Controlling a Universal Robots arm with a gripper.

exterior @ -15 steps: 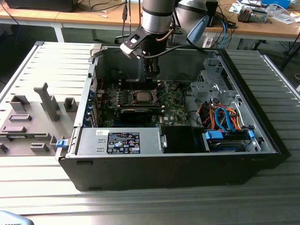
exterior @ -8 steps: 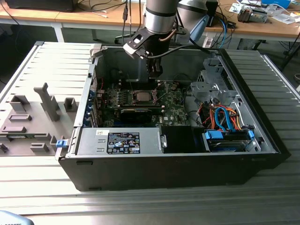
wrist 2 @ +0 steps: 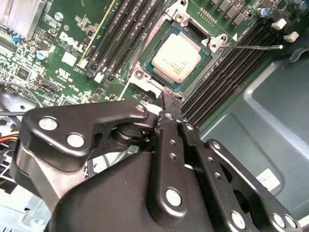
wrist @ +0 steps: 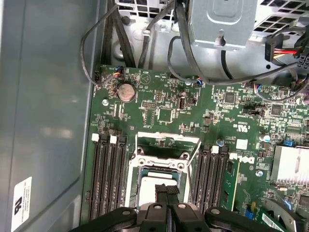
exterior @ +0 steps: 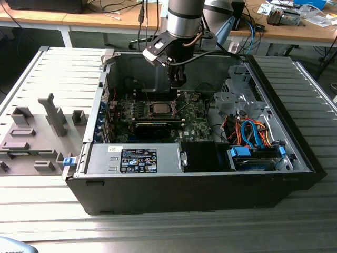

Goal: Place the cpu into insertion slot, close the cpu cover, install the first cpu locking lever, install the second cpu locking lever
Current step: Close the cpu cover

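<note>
The cpu (wrist 2: 179,57), a flat square chip with a silver-grey top, lies in the insertion slot (wrist 2: 211,42) on the green motherboard (wrist: 159,104). In the first wrist view the cpu (wrist: 153,178) is partly hidden behind my fingertips. The cpu cover (wrist: 168,139), a thin metal frame, stands raised at the slot's edge nearest the coin battery. A thin wire locking lever (wrist 2: 251,47) sticks out from one corner of the slot. My gripper (wrist 2: 169,100) is shut with nothing in it, hovering just above the slot's edge. In the exterior view the gripper (exterior: 177,83) hangs over the slot (exterior: 159,109).
Long black memory slots (wrist: 105,179) flank the socket on both sides. The open computer case (exterior: 295,158) walls the board in, with a power supply (exterior: 134,159) in front, a drive cage and coloured cables (exterior: 253,134) toward the exterior view's right, and a heatsink (wrist: 289,164).
</note>
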